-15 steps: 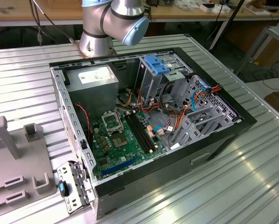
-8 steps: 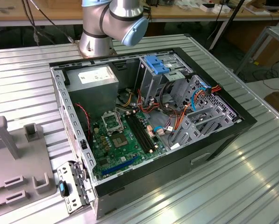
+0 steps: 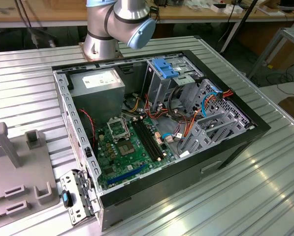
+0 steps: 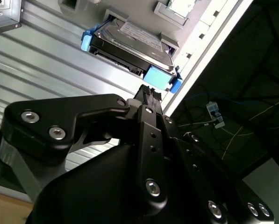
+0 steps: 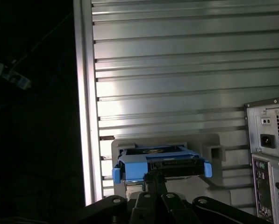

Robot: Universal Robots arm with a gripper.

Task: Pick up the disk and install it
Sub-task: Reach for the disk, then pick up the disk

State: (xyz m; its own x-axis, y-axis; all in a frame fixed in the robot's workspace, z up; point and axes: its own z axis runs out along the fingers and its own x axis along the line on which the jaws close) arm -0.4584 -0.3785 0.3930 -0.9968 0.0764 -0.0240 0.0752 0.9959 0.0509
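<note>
Just inside the table edge [image 5: 87, 116] sits the disk [image 5: 160, 163].

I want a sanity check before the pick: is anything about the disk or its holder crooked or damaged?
Nothing stands out. In the first wrist view the disk stands upright on its edge in its grey holder on the ribbed table, with no visible damage, and the gripper is close at its near edge.

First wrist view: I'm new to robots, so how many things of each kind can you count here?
Disk: 1
Gripper: 1
Grey holder: 1
Computer case: 1
Slatted metal table: 1
Total: 5
</note>
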